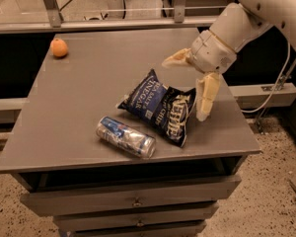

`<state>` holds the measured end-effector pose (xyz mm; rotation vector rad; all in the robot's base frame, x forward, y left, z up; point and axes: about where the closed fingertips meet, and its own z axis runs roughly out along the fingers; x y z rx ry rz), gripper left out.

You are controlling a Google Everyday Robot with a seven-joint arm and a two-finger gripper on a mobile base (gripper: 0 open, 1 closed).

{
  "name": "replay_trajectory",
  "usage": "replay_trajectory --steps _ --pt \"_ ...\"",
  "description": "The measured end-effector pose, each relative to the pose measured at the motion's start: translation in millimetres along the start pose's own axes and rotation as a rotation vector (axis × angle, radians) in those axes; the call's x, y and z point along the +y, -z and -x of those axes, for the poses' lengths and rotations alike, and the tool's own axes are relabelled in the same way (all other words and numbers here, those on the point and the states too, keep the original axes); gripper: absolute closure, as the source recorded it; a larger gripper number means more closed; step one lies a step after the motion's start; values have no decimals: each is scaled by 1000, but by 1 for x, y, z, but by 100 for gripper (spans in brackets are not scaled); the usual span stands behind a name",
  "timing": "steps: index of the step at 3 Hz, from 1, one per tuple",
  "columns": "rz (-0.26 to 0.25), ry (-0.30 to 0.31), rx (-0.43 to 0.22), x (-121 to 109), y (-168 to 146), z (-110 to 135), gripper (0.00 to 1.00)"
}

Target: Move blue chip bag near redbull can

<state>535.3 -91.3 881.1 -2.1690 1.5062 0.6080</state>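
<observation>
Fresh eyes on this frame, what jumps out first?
The pincer hangs open at the right of the table, just above the blue chip bag, gripping nothing. The bag lies mid-table close beside the redbull can, which is on its side near the front edge. An orange sits at the far left corner.
</observation>
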Motion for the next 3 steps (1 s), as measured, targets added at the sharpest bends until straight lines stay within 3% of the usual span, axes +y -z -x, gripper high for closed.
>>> replay_trajectory --steps 1,2,3 --pt "-100 -28 11 -13 36 -14 0" --pt "-254 -79 -17 -24 96 -32 0" --pt "-337 -60 -23 -36 125 -26 0"
